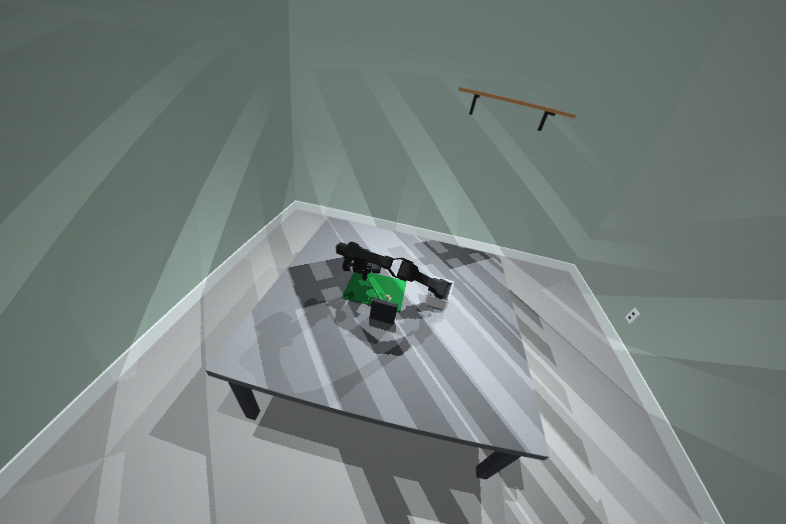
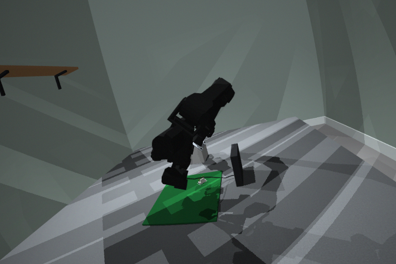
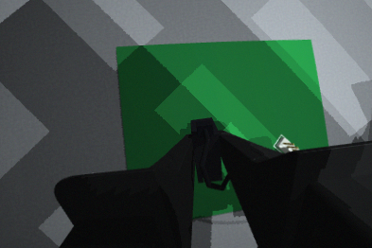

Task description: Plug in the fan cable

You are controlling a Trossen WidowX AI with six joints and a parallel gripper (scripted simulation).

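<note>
The green board lies flat. The small white four-pin header stands on it with its pins showing; no plug sits on it. My gripper is shut on the dark plug, above the board. In the wrist view the header is right of the plug. The plug is hidden in the top and exterior views. The thin black cable runs from the gripper past the header to the fan.
The upright black fan stands just beyond the board's edge near the header. The pale arm base stands on the table beside the board. The cable hangs above the board. A brown wall shelf is far off.
</note>
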